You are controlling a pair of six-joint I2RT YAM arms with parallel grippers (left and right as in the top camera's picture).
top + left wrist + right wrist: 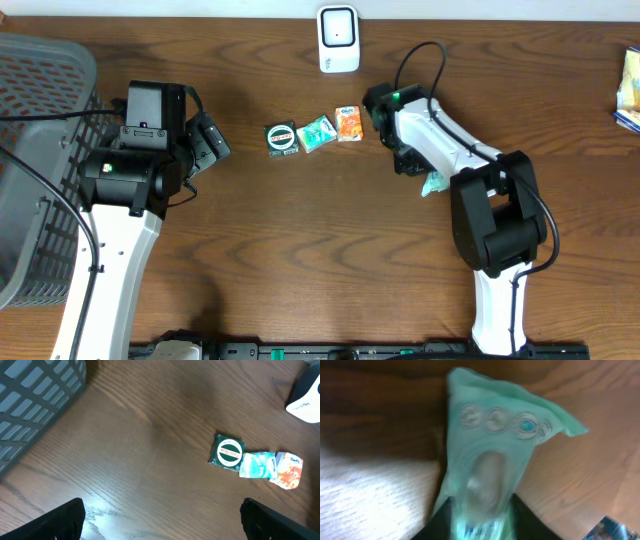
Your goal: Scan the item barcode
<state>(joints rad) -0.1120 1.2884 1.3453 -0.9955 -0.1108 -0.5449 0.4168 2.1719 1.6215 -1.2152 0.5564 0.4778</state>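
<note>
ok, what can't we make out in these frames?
- Right wrist: mint-green plastic packet is blurred; print and any barcode unreadable.
- Overhead: white right arm covers most of that packet.
- Right wrist: right end effector, open or gripping unclear; only dark fingertips show at the bottom edge.
- Overhead: colourful item cut off by the right edge.
- Overhead, left wrist: row of three small packets, labels too small.
</note>
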